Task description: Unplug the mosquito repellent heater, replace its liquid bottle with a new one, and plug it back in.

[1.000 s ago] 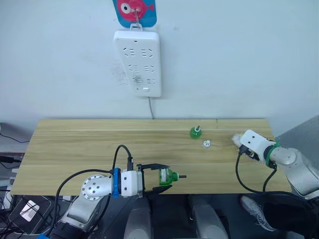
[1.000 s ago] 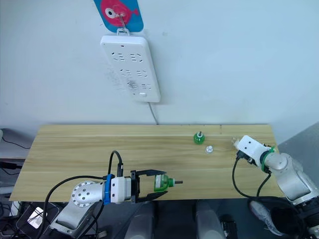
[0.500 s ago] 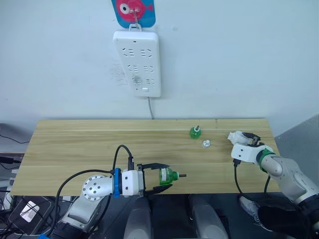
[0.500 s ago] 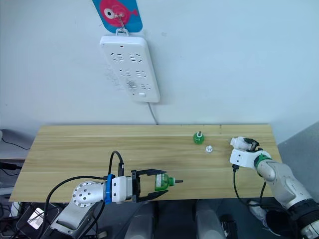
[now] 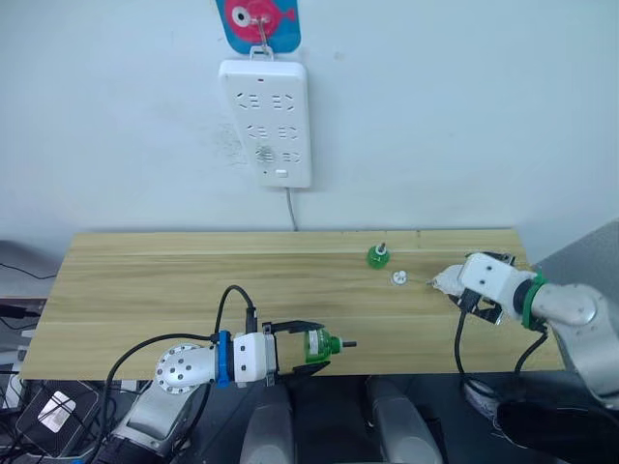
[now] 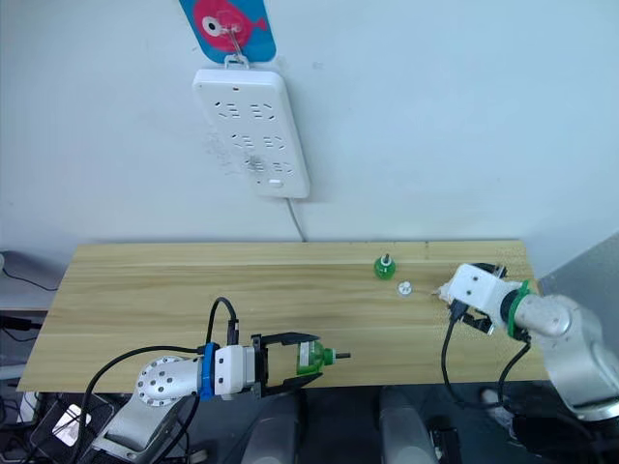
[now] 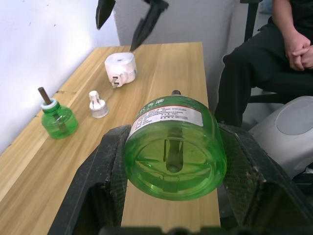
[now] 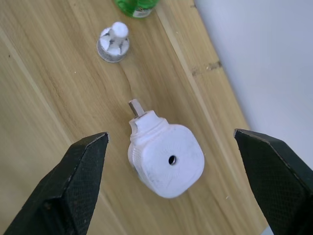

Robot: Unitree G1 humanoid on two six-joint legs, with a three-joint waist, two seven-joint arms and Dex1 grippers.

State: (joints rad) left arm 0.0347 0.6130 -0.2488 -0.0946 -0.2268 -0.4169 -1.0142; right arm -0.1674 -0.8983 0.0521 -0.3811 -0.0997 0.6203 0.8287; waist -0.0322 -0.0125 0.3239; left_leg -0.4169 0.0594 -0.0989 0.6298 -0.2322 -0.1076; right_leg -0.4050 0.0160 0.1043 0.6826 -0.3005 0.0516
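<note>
We see a translucent green bottle (image 7: 173, 147) with a white, red-edged label, a white heater (image 8: 166, 160), a white cap (image 8: 113, 43), black gripper fingers (image 8: 73, 188), and a pale wood-grain desk (image 5: 193, 280).

Light wooden plank surface (image 5: 193, 280) set against a pale wall. Resting on it: an upright green bottle (image 5: 378, 256) with a bare dark wick stem, toward the wall-side edge; a small whitish cap (image 5: 399, 278) just beside the bottle, on its side away from the wall; and the white mosquito repellent heater (image 8: 166, 159), beyond the cap from the bottle, near the surface's right end, vent hole up.
</note>
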